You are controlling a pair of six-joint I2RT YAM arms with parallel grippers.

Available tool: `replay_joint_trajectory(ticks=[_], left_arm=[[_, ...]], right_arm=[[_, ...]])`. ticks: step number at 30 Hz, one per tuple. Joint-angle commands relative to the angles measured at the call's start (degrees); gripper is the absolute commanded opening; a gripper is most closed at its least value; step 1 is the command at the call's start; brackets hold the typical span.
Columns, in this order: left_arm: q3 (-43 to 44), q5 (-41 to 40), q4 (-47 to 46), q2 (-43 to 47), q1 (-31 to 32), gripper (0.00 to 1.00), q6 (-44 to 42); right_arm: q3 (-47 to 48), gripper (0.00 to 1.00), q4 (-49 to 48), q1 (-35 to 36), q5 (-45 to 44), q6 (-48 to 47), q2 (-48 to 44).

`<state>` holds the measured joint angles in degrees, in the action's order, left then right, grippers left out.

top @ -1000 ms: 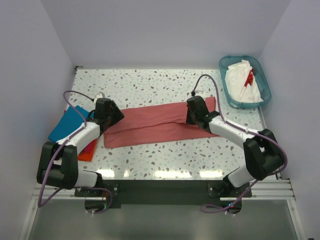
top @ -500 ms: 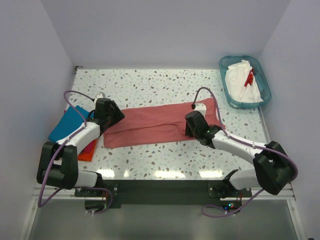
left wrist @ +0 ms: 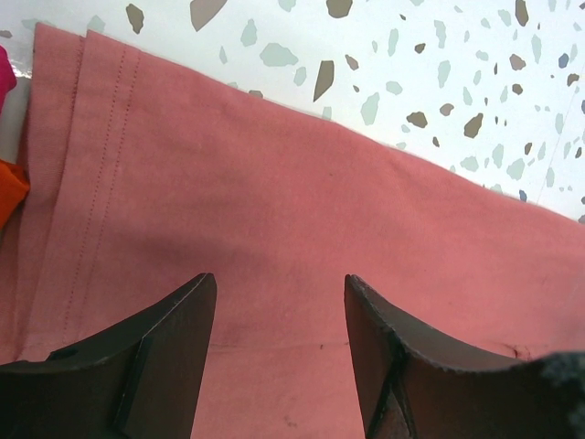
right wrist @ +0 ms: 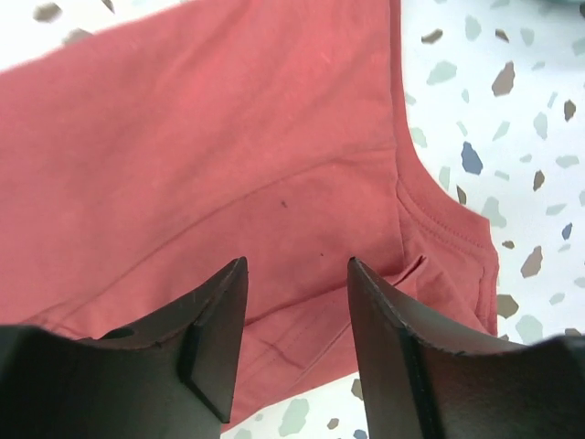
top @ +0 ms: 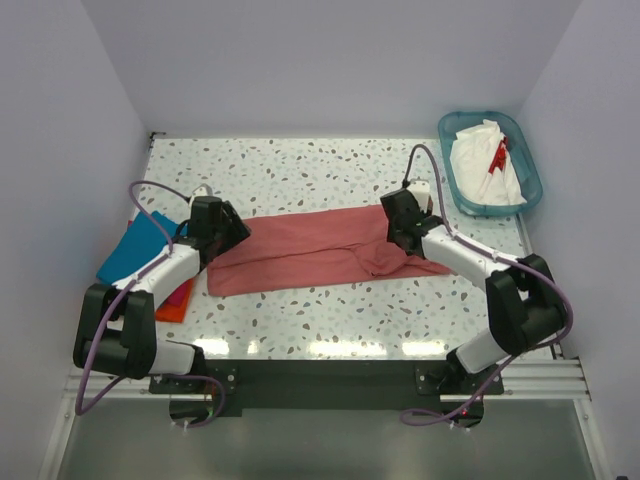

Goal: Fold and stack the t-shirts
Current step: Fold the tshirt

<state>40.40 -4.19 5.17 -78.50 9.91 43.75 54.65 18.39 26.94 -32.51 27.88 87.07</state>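
Reaching inward across the speckled terrazzo table (top: pixel 300 165), both arms are bending low at opposite ends of the large dusty salmon-red cloth t-shirt (top: pixel 310 250), which is lying as a long folded strip across the table's middle. The left gripper (left wrist: pixel 279 285) is pointing down at the hem end and the right gripper (right wrist: pixel 297 267) at the collar end, both with jaws standing apart over the cloth.
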Motion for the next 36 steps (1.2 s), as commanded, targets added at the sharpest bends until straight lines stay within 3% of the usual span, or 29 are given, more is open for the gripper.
replay_joint_trajectory(ticks=[1,6,17,21,31,33,34,36], left_arm=[[0.12,1.37,-2.79,1.60,0.37,0.63,-1.38],[-0.15,1.90,-2.97,1.68,0.37,0.63,-1.56],[-0.59,2.60,-3.67,1.51,0.37,0.63,-1.38],[-0.68,2.78,-3.68,1.51,0.37,0.63,-1.38],[-0.33,3.13,-3.59,1.24,0.37,0.63,-1.91],[-0.24,3.31,-3.85,1.16,0.37,0.64,-2.00],[-0.15,3.57,-4.02,1.07,0.46,0.65,-1.91],[0.46,3.83,-4.20,0.28,0.63,0.66,-1.91]], right_arm=[[0.37,0.53,1.38,-0.39,-3.96,-0.55,2.04],[0.46,0.53,2.17,-1.19,-3.26,-0.72,5.92],[-6.56,0.08,2.70,-1.10,2.01,1.56,0.31],[-9.91,0.01,2.18,-1.10,5.60,2.70,-3.74],[-15.71,0.00,4.28,0.66,11.78,6.48,-14.81],[-15.46,0.08,5.42,0.57,10.02,7.53,-17.71],[-14.58,0.20,5.08,0.57,8.97,7.45,-18.24],[-11.95,0.27,4.81,0.13,6.16,6.23,-16.59]])
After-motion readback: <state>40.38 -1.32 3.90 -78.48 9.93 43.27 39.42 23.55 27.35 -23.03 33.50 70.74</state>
